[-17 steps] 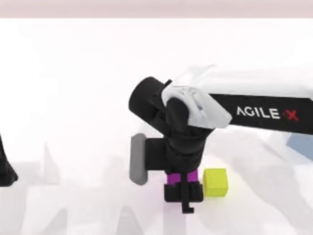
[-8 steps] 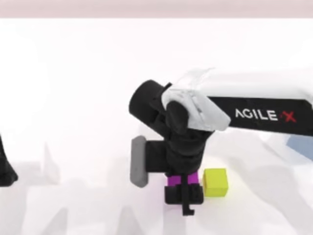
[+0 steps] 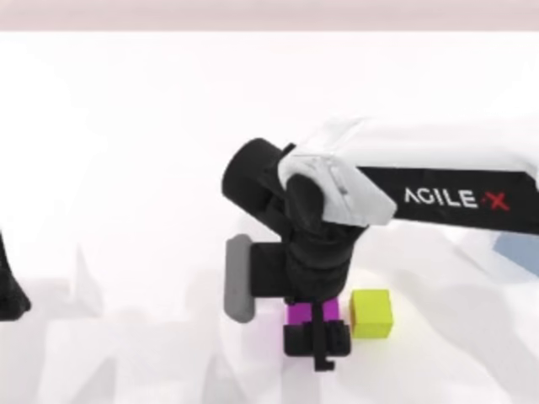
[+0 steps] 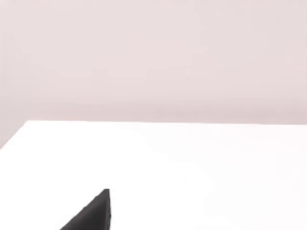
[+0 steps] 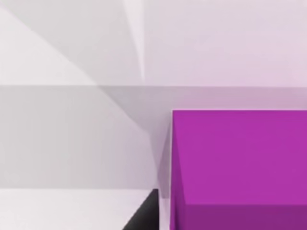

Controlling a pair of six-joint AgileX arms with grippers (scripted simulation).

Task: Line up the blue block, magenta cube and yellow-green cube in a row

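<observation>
white table point(image 3: 126, 168) | right gripper point(image 3: 314, 337) over magenta cube point(image 3: 312, 312), grip unclear | yellow-green cube point(image 3: 371, 313) beside

The vivid magenta-purple plain cube point(image 3: 301, 311) is mostly covered from above by the right arm's black gripper point(image 3: 315, 338). The pale light-blue matte block point(image 3: 520, 252) is cut off at the 3 o'clock edge. The parked left arm point(image 3: 10, 290) is clipped at 9 o'clock.

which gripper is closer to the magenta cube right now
Right. The right gripper sits directly over the magenta cube; the left arm is parked at the table's far left edge.
</observation>
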